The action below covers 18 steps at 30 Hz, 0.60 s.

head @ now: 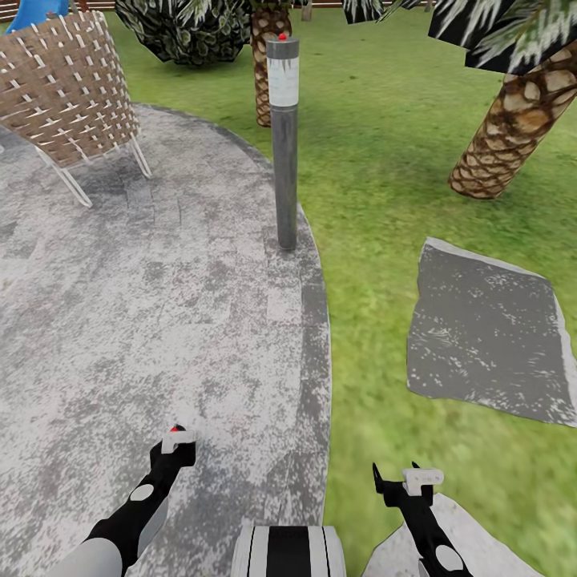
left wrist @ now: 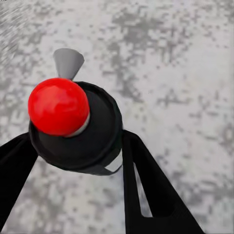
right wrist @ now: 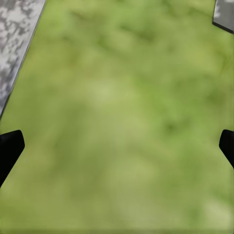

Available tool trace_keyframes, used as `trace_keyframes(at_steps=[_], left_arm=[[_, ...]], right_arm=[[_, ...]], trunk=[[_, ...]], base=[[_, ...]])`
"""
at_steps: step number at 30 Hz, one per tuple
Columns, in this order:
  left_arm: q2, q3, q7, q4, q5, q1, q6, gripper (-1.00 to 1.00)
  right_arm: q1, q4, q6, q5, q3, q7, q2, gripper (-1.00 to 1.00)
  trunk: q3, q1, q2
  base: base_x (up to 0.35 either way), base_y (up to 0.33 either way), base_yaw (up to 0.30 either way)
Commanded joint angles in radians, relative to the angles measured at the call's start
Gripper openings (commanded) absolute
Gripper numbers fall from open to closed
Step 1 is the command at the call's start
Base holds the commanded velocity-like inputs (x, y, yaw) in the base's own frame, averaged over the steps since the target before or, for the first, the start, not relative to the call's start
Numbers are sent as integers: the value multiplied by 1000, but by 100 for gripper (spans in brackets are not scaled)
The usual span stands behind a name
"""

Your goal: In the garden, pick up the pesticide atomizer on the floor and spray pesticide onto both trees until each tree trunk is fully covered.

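My left gripper is shut on the pesticide atomizer, low over the grey paving. In the left wrist view the atomizer has a black cap, a red ball on top and a grey cone nozzle, with a black finger on each side. In the head view only a red speck and a white bit of the atomizer show at the fingertips. My right gripper hangs open over the lawn with nothing between its fingers. The two grey-beige tree trunks are out of view.
A grey lamp post stands at the edge of the round paved patio. A wicker chair is at the back left. Two scaly brown palm trunks rise from the grass, and a flat stone slab lies to the right.
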Motion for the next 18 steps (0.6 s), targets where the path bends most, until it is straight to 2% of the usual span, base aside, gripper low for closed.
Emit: trace_keyframes(at_steps=[1, 18], left_arm=[[0, 1, 1, 1, 2, 0, -3, -100], [0, -1, 0, -10, 2, 0, -3, -100]], right_arm=[[0, 1, -3, 1, 0, 0, 0, 100], [-1, 2, -3, 1, 0, 0, 0, 100]], trunk=[[-1, 0, 0], [3, -1, 0]], base=[[0, 0, 0], [0, 0, 0]])
